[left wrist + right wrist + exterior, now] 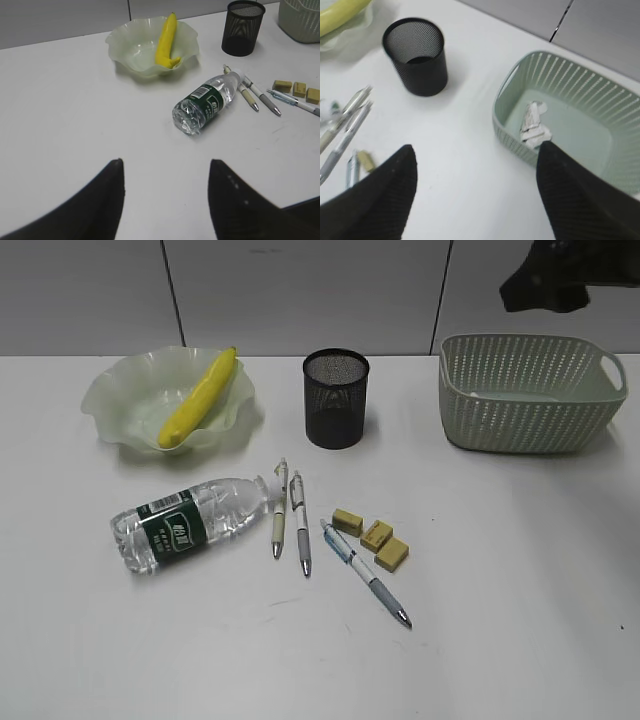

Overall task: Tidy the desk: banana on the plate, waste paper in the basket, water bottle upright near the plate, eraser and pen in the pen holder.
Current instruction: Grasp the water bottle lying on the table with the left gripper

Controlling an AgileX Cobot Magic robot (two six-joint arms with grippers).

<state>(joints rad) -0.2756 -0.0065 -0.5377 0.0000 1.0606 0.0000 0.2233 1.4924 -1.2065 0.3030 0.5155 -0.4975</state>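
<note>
Overhead, right tool hangs above the basket, jaws spread wide, nothing between them. Waste paper lies inside the basket, against its near wall. Left tool also gapes, empty, over bare worktop. Banana rests in the plate. Water bottle lies on its side near the plate.

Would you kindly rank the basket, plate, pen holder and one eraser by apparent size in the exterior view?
1. Basket and plate: look alike in width, so unranked.
2. Pen holder.
3. Eraser, clearly smallest.
</note>
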